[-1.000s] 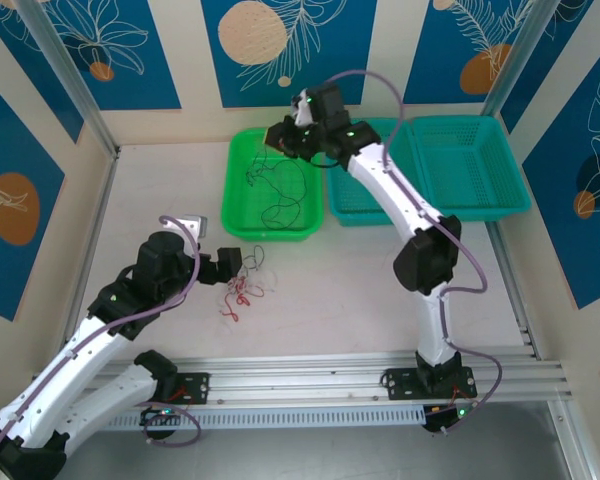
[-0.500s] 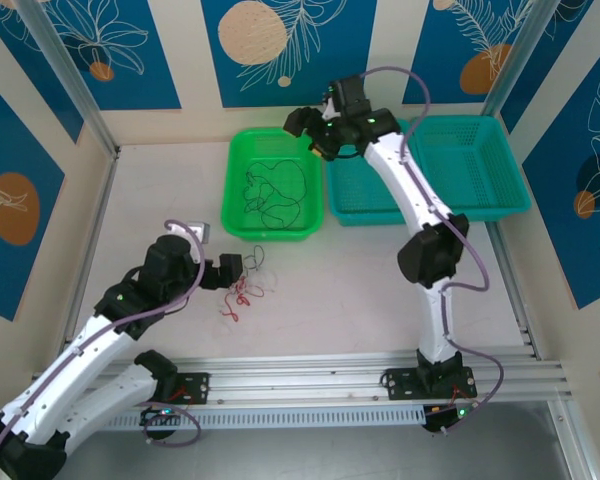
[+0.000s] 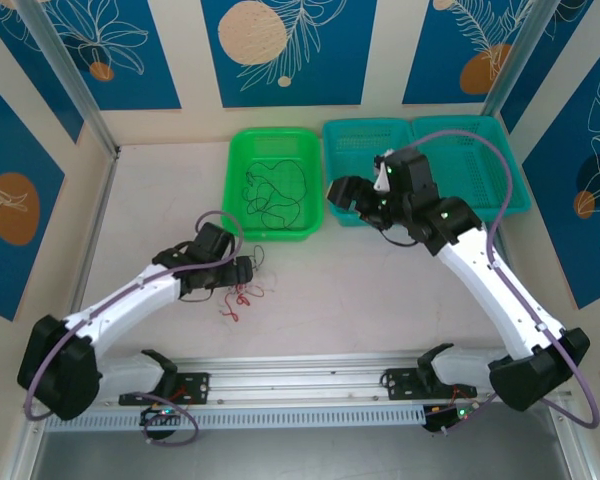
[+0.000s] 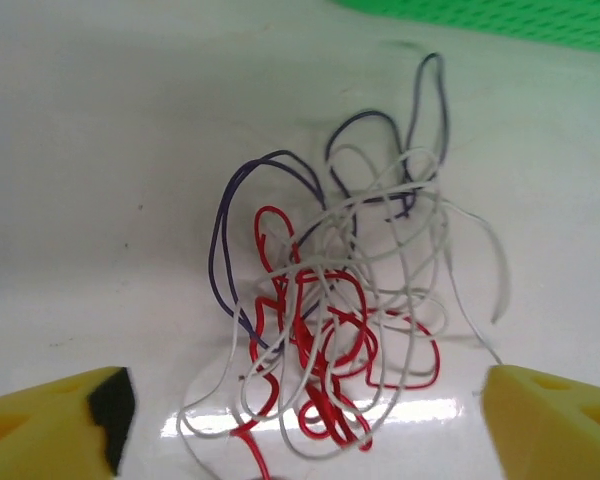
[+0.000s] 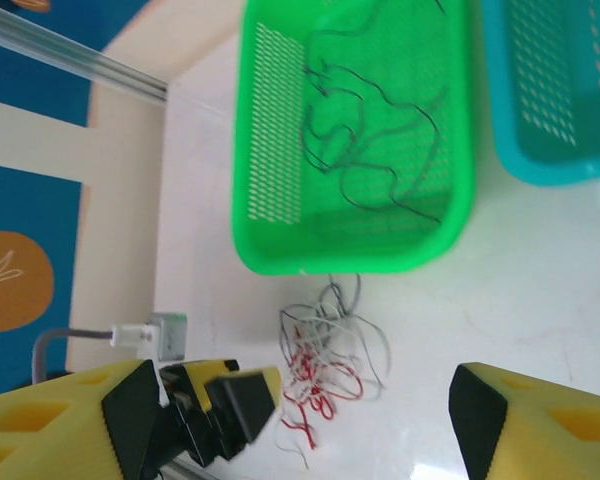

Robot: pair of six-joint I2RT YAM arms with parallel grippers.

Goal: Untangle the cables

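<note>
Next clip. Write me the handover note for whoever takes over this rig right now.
Left end effector: open, holding nothing, fingers either side of the tangle on the table.
Right end effector: open, holding nothing, raised over the table.
Done: one black cable lies alone in the green basket.
Left: the red cable, white cable and a dark strand are knotted together; separate them.

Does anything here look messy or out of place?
Yes: a tangle of red, white and dark cables sits on the table beside the green basket, while one black cable lies loose inside it.
</note>
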